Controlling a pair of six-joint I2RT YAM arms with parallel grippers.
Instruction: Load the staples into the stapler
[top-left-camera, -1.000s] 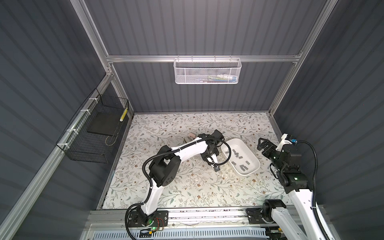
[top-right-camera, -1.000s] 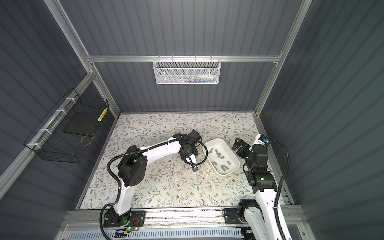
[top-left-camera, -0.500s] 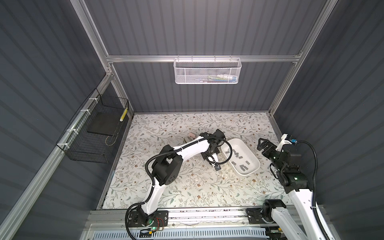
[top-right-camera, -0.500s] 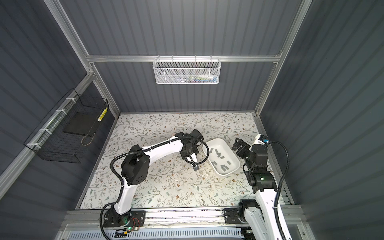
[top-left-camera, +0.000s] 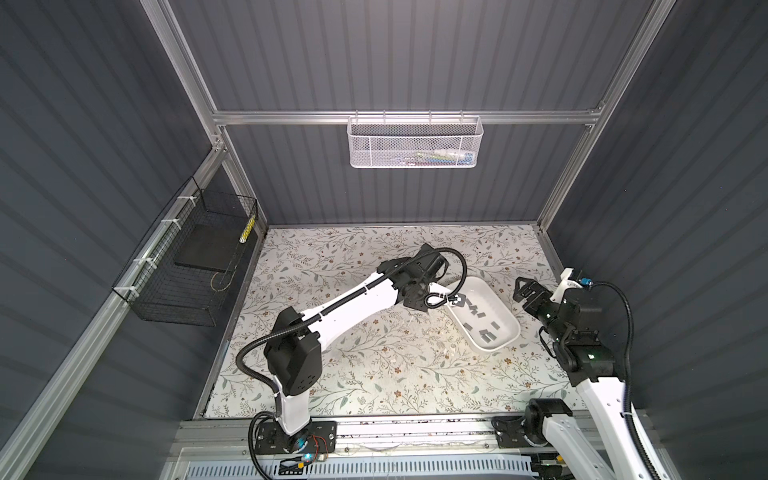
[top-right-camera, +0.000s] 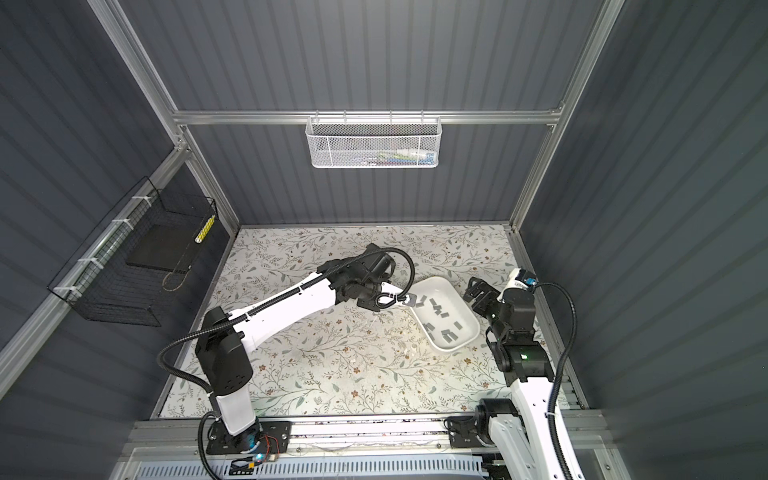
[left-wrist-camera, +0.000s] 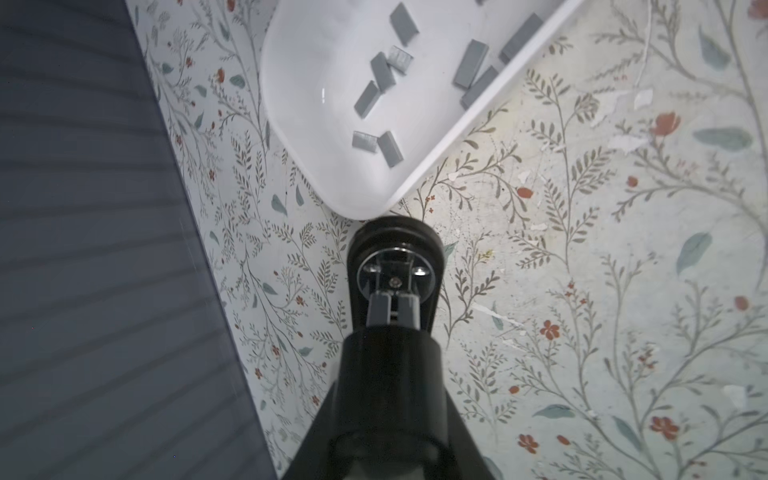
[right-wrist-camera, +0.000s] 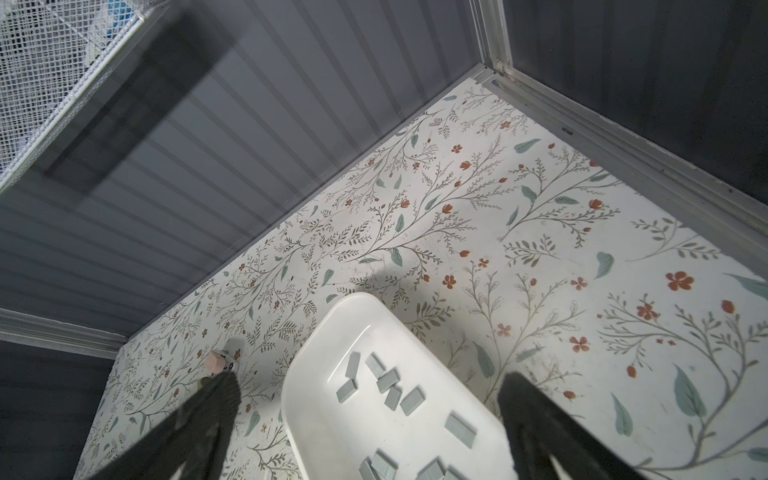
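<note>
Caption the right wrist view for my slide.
Open right gripper facing white tray holding loose grey staple strips.

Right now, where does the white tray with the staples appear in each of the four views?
In a top view: the white tray right of centre, on the floral tabletop.
In a top view: the tray, also right of centre.
Left wrist: the tray partly in view, one rounded corner toward the camera.
Right wrist: the tray between the fingertips of the open right gripper.
Shared landmark: the grey staples lying inside it.
</note>
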